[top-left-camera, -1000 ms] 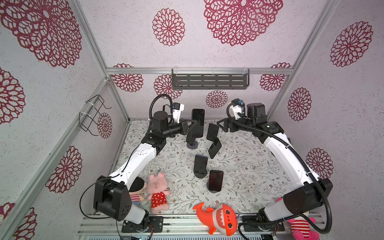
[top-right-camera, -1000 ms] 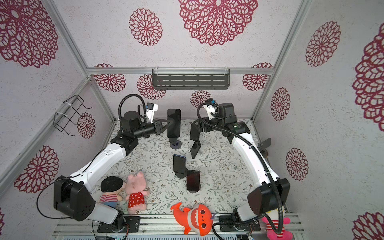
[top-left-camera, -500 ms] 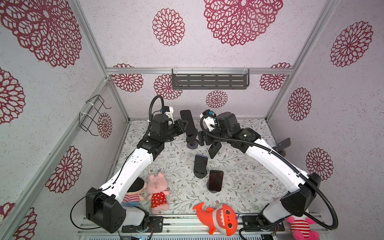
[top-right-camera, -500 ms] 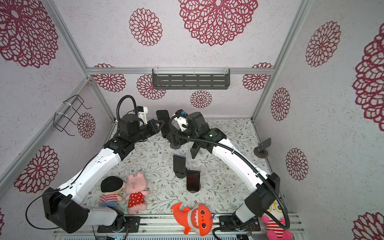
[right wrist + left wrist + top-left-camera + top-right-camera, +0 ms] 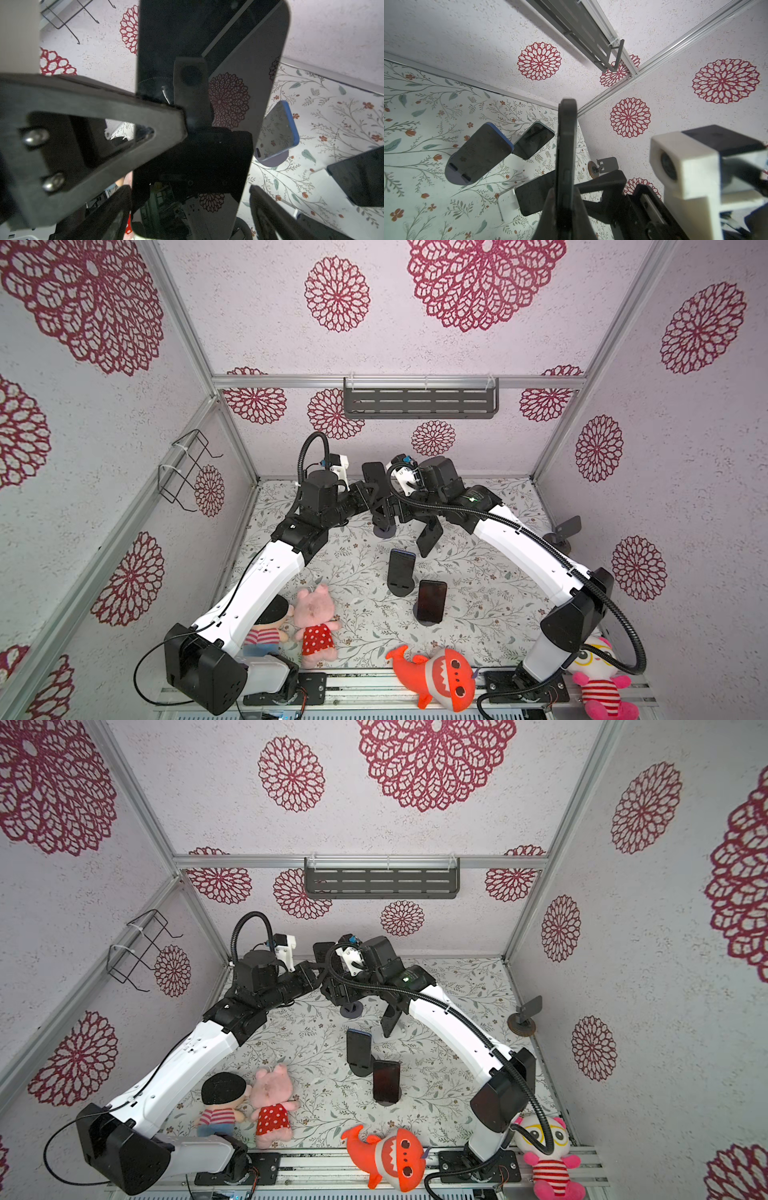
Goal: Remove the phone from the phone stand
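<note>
A black phone (image 5: 372, 475) (image 5: 322, 950) stands upright at the back of the floor, over the round base of its phone stand (image 5: 384, 532) (image 5: 351, 1009). My left gripper (image 5: 368, 497) (image 5: 564, 193) is shut on it; the left wrist view shows the phone (image 5: 566, 145) edge-on between the fingers. My right gripper (image 5: 386, 510) (image 5: 191, 216) is open, with its jaws set wide on either side of the phone's (image 5: 239, 62) lower end. One left finger (image 5: 191, 87) presses on the glossy screen. Whether the phone still rests in the stand is hidden.
Close in front stand a blue-cased phone (image 5: 401, 572), a black phone (image 5: 432, 599) and a dark phone on a white stand (image 5: 430, 537). An empty stand (image 5: 565, 531) is by the right wall. Plush toys (image 5: 436, 676) line the front edge.
My right arm swung in from the right to the phone and its jaws widened. My left gripper kept its hold and shifted slightly left and toward the front with the phone.
</note>
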You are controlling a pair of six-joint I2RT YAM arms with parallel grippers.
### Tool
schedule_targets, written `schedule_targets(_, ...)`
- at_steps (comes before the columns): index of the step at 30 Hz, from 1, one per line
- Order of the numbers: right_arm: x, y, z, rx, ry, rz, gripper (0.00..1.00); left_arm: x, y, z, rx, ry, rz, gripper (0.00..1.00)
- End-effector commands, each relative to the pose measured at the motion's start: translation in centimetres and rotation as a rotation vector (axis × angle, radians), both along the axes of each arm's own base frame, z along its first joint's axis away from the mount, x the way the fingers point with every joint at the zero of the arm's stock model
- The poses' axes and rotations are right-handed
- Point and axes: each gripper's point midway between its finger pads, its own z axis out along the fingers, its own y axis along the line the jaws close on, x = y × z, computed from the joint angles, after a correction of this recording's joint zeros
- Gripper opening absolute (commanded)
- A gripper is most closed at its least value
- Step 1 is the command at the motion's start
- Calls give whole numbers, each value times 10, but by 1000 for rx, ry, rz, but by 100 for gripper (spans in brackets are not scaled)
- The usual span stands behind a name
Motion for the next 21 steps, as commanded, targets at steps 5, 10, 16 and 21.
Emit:
schedule_targets(5,1,7,21,67,-30,0,86,-6,-3,34,-56,-84,-14,0)
schedule_targets(10,6,12,20,81,-39,-17,86,-4,-1,31,-50,-79,-2,0)
schedule_targets(16,8,15,13,68,-29,-22,80,-5,-1,31,-52,-80,1,0)
schedule_targets(21,11,15,11,66,-31,-36,72,-4,-3,31,-54,-80,-4,0)
